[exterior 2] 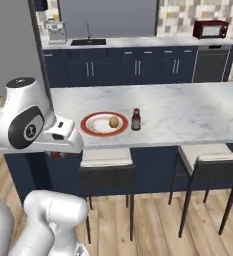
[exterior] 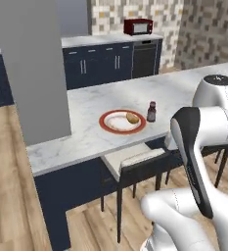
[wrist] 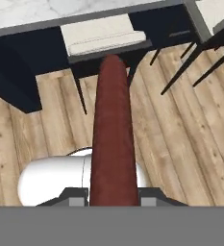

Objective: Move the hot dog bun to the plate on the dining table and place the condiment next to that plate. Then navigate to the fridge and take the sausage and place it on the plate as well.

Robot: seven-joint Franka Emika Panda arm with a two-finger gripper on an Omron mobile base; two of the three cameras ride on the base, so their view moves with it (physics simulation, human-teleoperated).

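The gripper (wrist: 113, 202) is clamped on the sausage (wrist: 113, 134), which runs straight out from between the finger tips. It hangs over the wooden floor (wrist: 180, 144), in front of a cream-seated stool (wrist: 104, 38) tucked under the dining table (exterior 2: 188, 115). On the table's marble top, near its front edge, sits the plate (exterior 2: 90, 120) with the hot dog bun (exterior 2: 114, 121) on it. The condiment (exterior 2: 136, 119) stands upright just beside the plate's rim.
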